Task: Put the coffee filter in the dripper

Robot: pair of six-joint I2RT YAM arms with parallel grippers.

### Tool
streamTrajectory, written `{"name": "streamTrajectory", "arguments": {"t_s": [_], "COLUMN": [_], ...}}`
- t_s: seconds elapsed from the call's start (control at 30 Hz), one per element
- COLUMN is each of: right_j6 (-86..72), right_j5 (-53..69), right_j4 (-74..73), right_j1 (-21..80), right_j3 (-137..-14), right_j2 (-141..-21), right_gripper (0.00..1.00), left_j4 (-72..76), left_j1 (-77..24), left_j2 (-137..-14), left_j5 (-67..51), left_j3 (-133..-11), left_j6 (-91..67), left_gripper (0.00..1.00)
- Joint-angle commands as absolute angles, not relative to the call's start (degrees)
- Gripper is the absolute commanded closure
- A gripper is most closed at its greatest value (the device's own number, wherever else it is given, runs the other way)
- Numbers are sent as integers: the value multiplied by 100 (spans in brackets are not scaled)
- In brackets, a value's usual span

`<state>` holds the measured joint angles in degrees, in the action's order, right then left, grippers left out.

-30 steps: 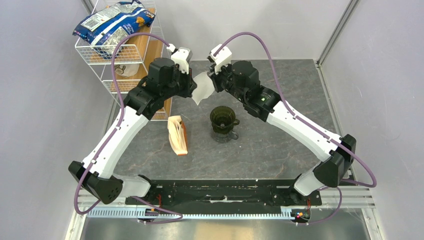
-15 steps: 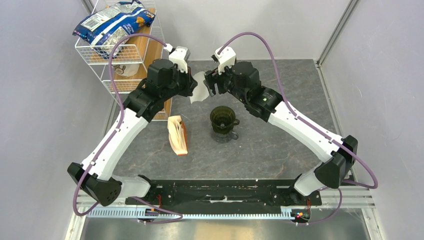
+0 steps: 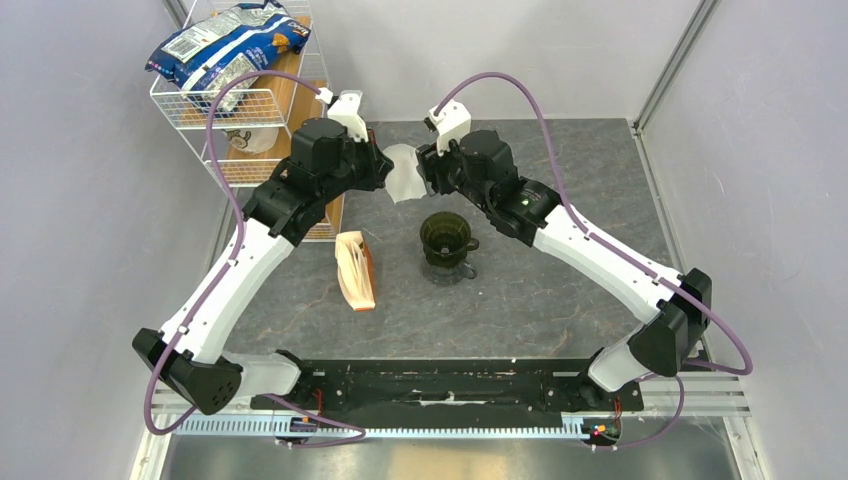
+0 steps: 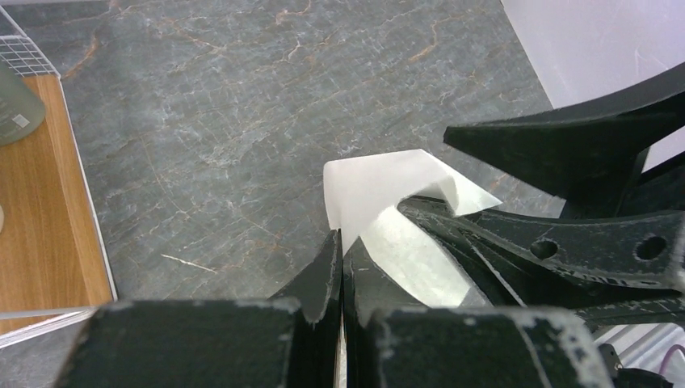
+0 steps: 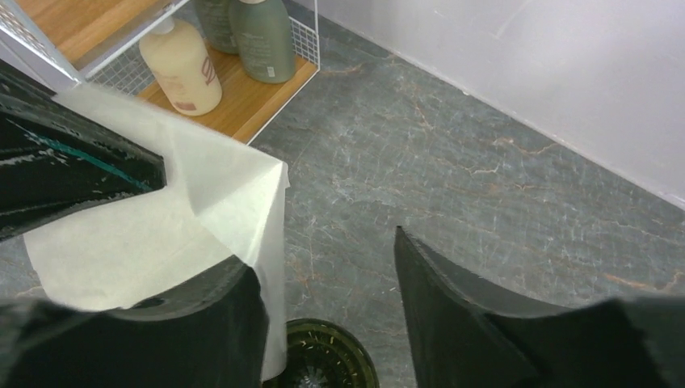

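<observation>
Thin white paper cone filter (image 3: 405, 172) hanging in air between our arms, just behind dark olive-green plastic dripper (image 3: 444, 236), not in yet. Left claw (image 4: 339, 242) still pinching its edge. Right claw (image 5: 323, 259) clamped a second ago, now spread, one finger against paper. Guessing we're opening the cone before drop.

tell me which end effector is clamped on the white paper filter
The left end effector: shut on an edge of the coffee filter. The right end effector stands open, paper beside one finger.
</observation>
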<state>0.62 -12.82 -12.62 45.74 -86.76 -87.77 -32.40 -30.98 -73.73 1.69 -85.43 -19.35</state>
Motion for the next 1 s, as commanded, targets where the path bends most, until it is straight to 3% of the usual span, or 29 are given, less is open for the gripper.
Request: {"name": "streamTrajectory", "arguments": {"t_s": [0.0,0.1,0.17,0.2,0.27,0.37,0.5,0.63,0.8,0.97], "right_j6": [65,9,9,-101,-199,-325,-485,-855,-1072,-1094], "right_j5": [-1229,-1054,-898,-826,-775,-788,-775,-689,-414,-445], "right_j4": [-1196,-1239,-1250,-1250,-1256,-1231,-1231,-1222,-1363,-1477], "right_j1": [4522,4475,4461,4456,4454,4428,4369,4352,4366,4374], "right_j3": [-8554,-8543,-8562,-8584,-8604,-8604,-8658,-8762,-8994,-9213], "right_j2": [-8592,-8562,-8546,-8544,-8519,-8522,-8526,-8504,-8593,-8720], "right_gripper": [43,56,59,59,48,52,100,100,100,100], "left_j4": [-2997,-2967,-2962,-2949,-2881,-2694,-2689,-2672,-2741,-2801], "left_j1": [-3076,-3076,-3076,-3076,-3076,-3078,-3076,-3085,-3125,-3212], "left_j2": [-7157,-7167,-7181,-7181,-7154,-7085,-7115,-7152,-7283,-7416], "left_j5": [268,215,165,170,108,-75,-85,-126,-81,-18], "left_j3": [-8596,-8581,-8570,-8553,-8484,-8386,-8403,-8356,-8367,-8415], "left_j6": [-2261,-2189,-2124,-2119,-2123,-2224,-2107,-1896,-1667,-1499], "left_gripper": [98,98,98,98,98,98,98,97,70,58]}}
